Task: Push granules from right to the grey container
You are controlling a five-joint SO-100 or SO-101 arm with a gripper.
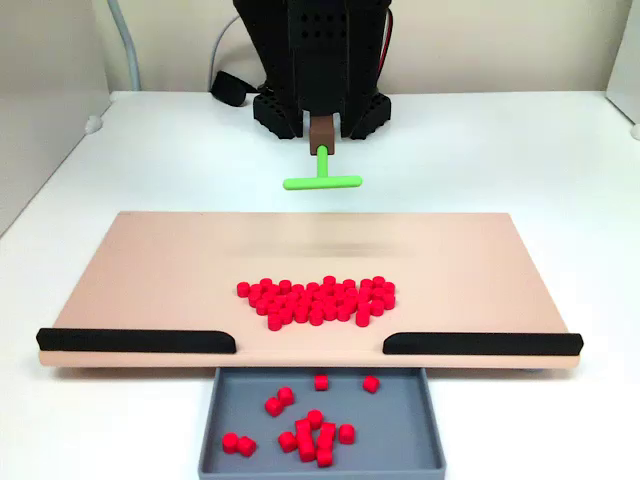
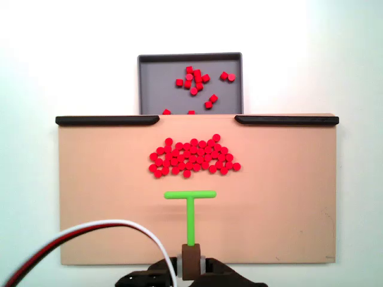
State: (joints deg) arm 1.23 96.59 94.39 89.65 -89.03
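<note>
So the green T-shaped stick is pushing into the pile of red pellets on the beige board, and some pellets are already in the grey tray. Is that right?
Not quite. In a fixed view the green T-shaped stick is apart from the red pellets on the beige board, with bare board between its crossbar and the pile. The rest holds: some pellets already lie in the grey tray.

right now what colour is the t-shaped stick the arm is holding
Bright green T-shaped stick, clearest in a fixed view looking down over the beige board.

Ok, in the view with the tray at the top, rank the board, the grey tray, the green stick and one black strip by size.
1. Beige board
2. Grey tray
3. Black strip and green stick: similar, too close to rank.
</note>
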